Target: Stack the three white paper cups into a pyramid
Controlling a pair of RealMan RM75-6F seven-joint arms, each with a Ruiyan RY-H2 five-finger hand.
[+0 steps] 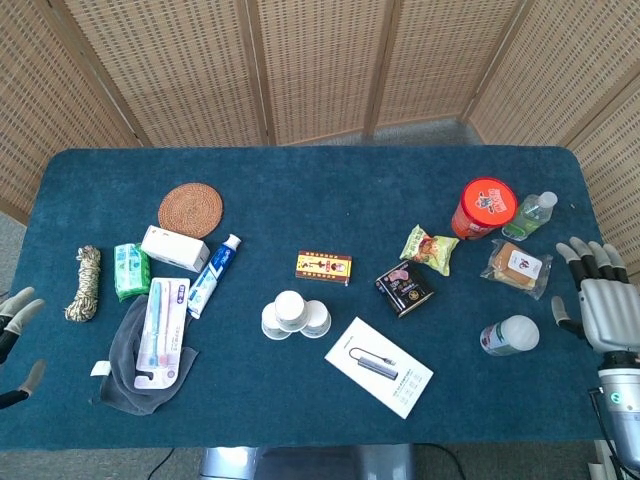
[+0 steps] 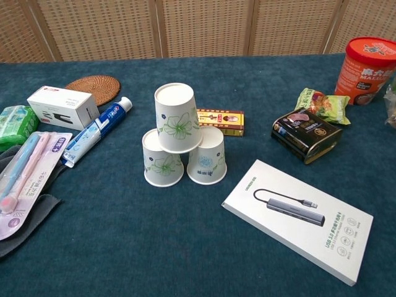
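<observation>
Paper cups form a finished pyramid near the middle of our blue cloth-covered table: two inverted white cups with green flower prints stand side by side, touching, and a third rests upside down across both their bases, tilted a little. Their tapered walls look smooth and matte, with rolled rims at the bottom.

Our left hand shows only at the left border of the head view, over the table's end; a few pale fingertips are spread apart with nothing between them. Our right hand hovers over the table's right end, its grey metal fingers straight and parted, empty.

Just behind the cups lies a small flat yellow-and-red box. To their right sits a flat white carton picturing a cable hub. A glossy black packet and a crinkled green snack bag lie beyond it, near a round orange tub. On our left we see a toothpaste tube, a white rectangular box, a woven round coaster and carded toothbrushes on a grey cloth.
</observation>
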